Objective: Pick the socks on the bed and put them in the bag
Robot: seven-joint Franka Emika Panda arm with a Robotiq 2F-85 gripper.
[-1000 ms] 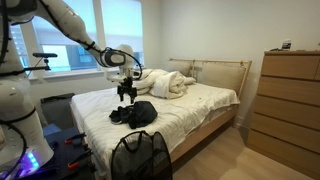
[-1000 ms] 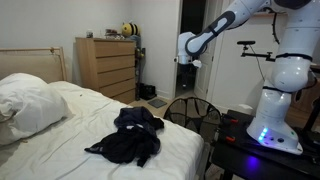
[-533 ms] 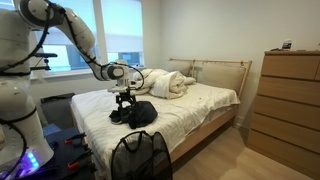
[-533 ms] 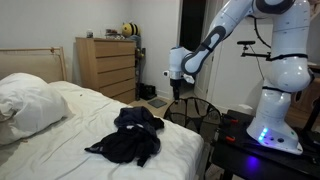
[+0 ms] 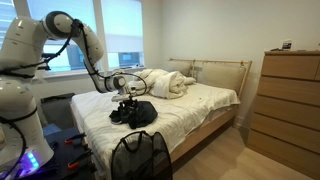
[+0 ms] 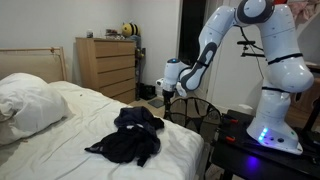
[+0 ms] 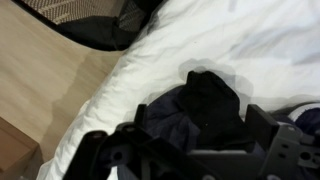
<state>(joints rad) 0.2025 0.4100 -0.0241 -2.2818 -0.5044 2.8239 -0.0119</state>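
Observation:
The clothes are a dark navy and black crumpled pile [image 5: 135, 113] on the white bed [image 5: 190, 105], near its foot; they also show in an exterior view [image 6: 130, 137]. My gripper [image 5: 127, 93] hangs just above the pile's near edge and shows from the other side too [image 6: 167, 98]. In the wrist view the gripper [image 7: 195, 140] is open, with the pile [image 7: 200, 100] between and beneath its dark fingers [image 7: 285, 140]. The bag is a black mesh hamper [image 5: 140, 155] on the floor at the bed's foot, also seen in an exterior view [image 6: 192, 112] and the wrist view [image 7: 90, 22].
Pillows and a bunched duvet [image 5: 168, 83] lie at the head of the bed. A wooden dresser [image 5: 290, 100] stands against the wall, also seen in an exterior view [image 6: 108, 65]. The robot base [image 6: 275, 120] stands beside the bed's foot.
My arm has lowered and the gripper has come down toward the clothes pile. The pile and the bag have not moved.

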